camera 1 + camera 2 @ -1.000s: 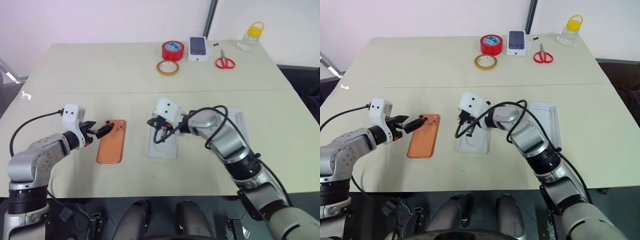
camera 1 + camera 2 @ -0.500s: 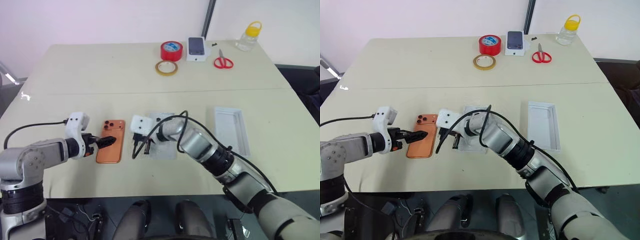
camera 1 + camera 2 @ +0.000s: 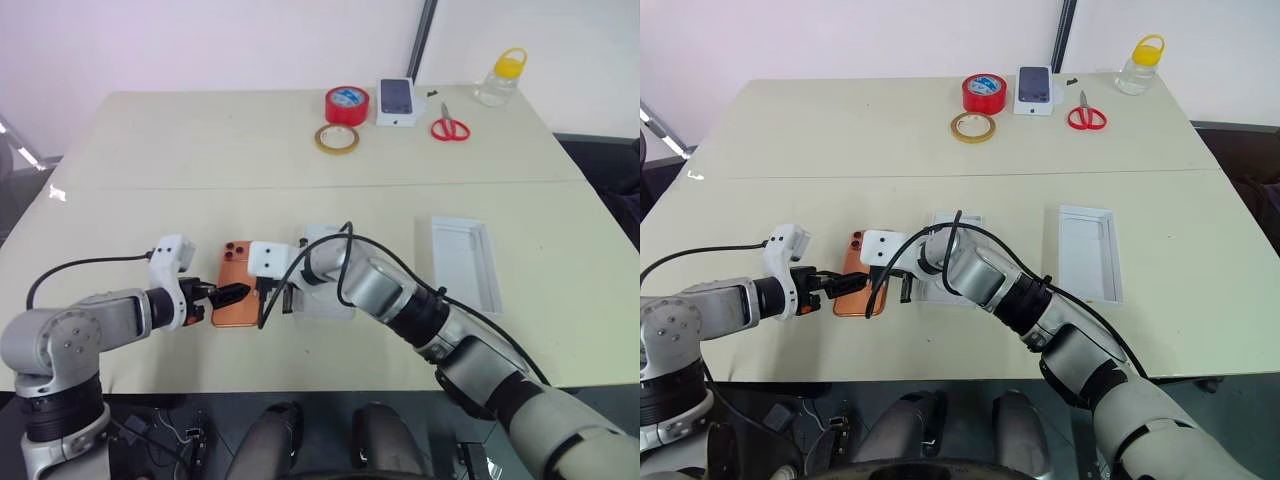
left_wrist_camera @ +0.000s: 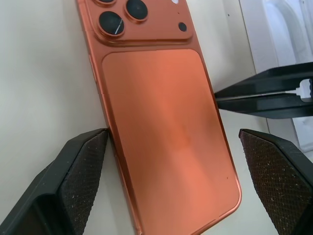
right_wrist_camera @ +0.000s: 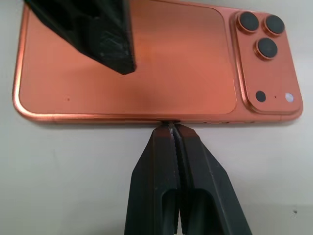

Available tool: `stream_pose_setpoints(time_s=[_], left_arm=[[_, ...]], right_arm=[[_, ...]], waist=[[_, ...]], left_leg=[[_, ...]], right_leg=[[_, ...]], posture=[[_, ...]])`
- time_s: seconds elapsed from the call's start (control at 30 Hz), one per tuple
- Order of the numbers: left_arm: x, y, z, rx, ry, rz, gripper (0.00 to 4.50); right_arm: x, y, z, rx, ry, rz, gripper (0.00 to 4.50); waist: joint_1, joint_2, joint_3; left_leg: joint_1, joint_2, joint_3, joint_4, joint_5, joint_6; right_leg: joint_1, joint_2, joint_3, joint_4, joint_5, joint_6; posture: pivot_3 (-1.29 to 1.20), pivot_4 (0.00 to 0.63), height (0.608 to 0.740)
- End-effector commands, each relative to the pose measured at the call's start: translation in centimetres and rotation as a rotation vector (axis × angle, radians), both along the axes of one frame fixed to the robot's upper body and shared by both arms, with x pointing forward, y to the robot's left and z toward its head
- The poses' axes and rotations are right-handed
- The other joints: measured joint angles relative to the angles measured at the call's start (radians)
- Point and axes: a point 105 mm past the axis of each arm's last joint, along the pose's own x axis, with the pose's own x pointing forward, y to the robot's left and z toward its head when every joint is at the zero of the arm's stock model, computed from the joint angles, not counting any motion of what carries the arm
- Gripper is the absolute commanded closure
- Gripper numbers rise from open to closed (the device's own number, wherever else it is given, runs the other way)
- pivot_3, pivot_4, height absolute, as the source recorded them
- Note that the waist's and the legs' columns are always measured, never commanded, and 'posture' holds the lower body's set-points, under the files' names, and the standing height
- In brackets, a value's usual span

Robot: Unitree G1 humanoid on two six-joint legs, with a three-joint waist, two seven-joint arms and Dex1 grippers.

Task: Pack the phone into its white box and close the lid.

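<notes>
You have the phone (image 4: 164,117) lying back-up on the tabletop (image 3: 200,150), toward the near edge and left of the middle, with its three-lens camera block at the end pointing toward the far edge. Your left gripper (image 4: 171,196) sits about halfway along the phone with its fingers (image 4: 80,176) spread wide apart, one on each side of the phone; the finger on the phone's left long edge looks to be touching or just beside it, while the other stands apart from the right edge. Nothing is clamped there.

Your right gripper (image 5: 171,129) comes in from the other side with its fingers (image 5: 151,171) pressed together, holding nothing, and their joined tip rests against the phone's right long edge about halfway along it.

Just to the right of the phone, partly hidden behind your right arm, lies a white piece (image 3: 325,300) of the packaging; you cannot tell from here whether it is the box or the lid. A white tray (image 3: 1088,252) lies open side up well to the right of it, nearer the right edge of the tabletop.

Along the far edge you have a red tape roll (image 3: 346,102), a tan tape ring (image 3: 336,138) just in front of it, a small white box picturing a dark phone (image 3: 397,99), red-handled scissors (image 3: 450,124) and a clear bottle with a yellow cap (image 3: 500,76) toward the far right corner.
</notes>
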Motion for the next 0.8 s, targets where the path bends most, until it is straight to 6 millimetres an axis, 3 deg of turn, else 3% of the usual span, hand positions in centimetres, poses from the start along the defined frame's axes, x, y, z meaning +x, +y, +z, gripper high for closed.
stream_pose_setpoints(time_s=[0.03,0.5,0.8], left_arm=[[-1.0,-3.7,0.2,-0.16,0.03,-0.161,0.0],[1.5,-1.6,2.0,-0.319,0.011,-0.013,0.0],[1.2,-1.7,2.2,-0.305,0.011,-0.018,0.0]], right_arm=[[-0.3,0.7,0.5,0.018,-0.019,0.023,4.41],[0.0,0.3,0.5,0.027,-0.02,-0.002,4.41],[0.0,0.2,0.3,0.024,-0.017,-0.004,4.41]], waist=[[0.002,0.0,-0.001],[-0.003,-0.001,-0.002],[-0.025,-0.002,-0.001]], left_leg=[[0.0,0.0,0.0,0.0,0.0,0.0],[0.0,0.0,0.0,0.0,0.0,0.0],[-0.002,0.0,0.0,0.0,0.001,-0.001]], right_leg=[[0.0,0.0,0.0,0.0,0.0,0.0],[0.0,0.0,0.0,0.0,0.0,0.0],[0.0,0.0,0.001,0.002,0.0,0.0]], posture=[[0.0,0.15,0.74],[0.0,0.15,0.74],[0.0,0.15,0.74]])
